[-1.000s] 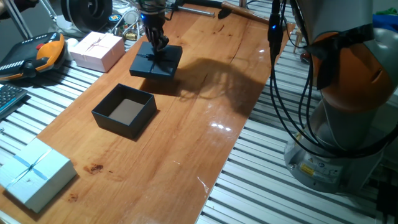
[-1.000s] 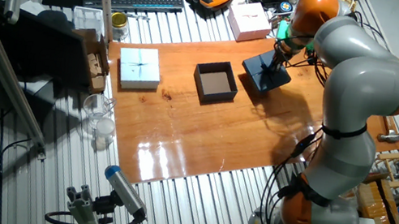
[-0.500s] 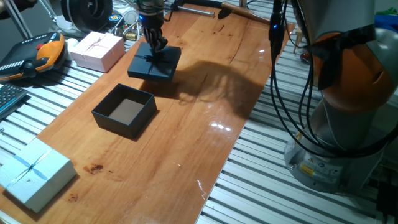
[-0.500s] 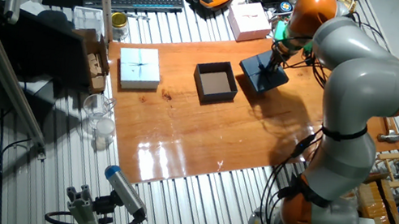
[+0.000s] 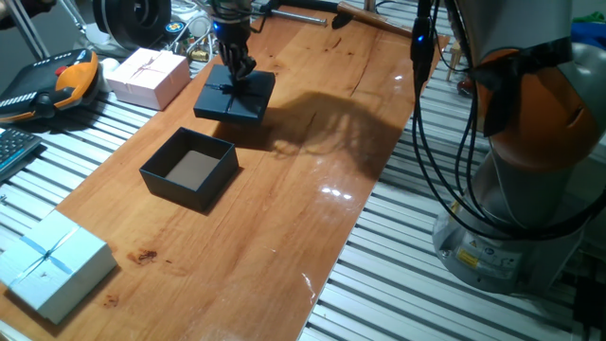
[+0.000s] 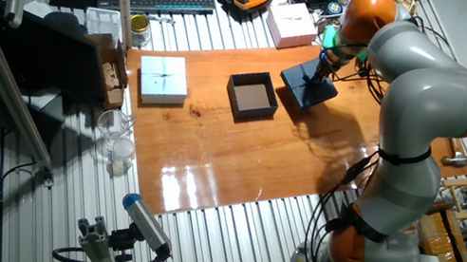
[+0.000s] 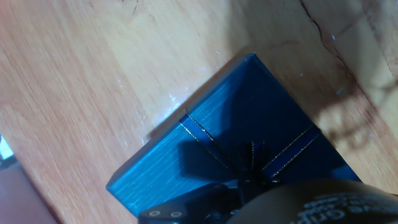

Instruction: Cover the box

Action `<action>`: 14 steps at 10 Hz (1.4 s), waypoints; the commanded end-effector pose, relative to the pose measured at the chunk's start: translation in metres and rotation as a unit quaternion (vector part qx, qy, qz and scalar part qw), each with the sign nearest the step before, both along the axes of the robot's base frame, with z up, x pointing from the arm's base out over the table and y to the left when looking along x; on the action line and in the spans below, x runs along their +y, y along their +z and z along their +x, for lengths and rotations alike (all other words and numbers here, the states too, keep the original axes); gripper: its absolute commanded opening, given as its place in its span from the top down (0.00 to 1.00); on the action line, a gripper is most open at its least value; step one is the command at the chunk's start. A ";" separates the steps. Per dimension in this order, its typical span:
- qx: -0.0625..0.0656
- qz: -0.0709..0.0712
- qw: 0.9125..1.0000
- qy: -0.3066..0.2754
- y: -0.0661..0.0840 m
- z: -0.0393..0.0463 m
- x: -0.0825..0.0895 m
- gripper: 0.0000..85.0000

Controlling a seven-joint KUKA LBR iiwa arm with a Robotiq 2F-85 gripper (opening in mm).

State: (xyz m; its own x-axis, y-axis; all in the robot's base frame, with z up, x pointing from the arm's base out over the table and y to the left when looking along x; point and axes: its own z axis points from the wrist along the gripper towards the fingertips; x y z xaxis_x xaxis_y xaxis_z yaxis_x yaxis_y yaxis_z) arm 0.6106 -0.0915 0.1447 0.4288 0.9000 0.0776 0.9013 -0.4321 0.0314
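The box (image 5: 190, 168) is located on the wooden table (image 5: 312, 170), open side up, with its brownish inner floor exposed. In the other fixed view, the box (image 6: 252, 96) is seen near the centre of the board, between the pale blue gift box (image 6: 164, 77) and the black lid (image 6: 309, 86).

The lid (image 5: 236, 96) is positioned beyond the box toward the far end of the table, apart from it. In the one fixed view a shadow is visible beneath the lid's near edge; it is raised off the wood. A thin ribbon is seen crossed over its top in the hand view, where the lid (image 7: 205, 155) fills about a third of the frame at an angle, with bare wood on the left and top.

The gripper (image 5: 237, 72) is at the middle of the lid, at the ribbon crossing. The fingers are drawn narrow over the bow area and hold the lid up. In the hand view the finger ends are hidden in dark shadow at the lower edge.

A pink gift box (image 5: 147, 77) is placed at the far left, off the wooden board, on the slatted metal surface. The pale blue gift box (image 5: 49, 264) is located at the near left corner.
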 end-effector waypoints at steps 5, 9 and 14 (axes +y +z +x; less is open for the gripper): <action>0.004 -0.045 0.999 0.000 0.000 0.0000 0.000 1.00; -0.010 -0.049 0.999 0.007 0.000 0.0000 0.000 1.00; 0.005 -0.022 0.999 -0.028 0.005 0.0001 0.003 1.00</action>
State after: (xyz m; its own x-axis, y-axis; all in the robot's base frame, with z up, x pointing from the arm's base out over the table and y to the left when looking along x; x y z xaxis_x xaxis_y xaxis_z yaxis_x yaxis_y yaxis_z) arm 0.6109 -0.0874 0.1507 0.4808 0.8761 0.0368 0.8753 -0.4820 0.0390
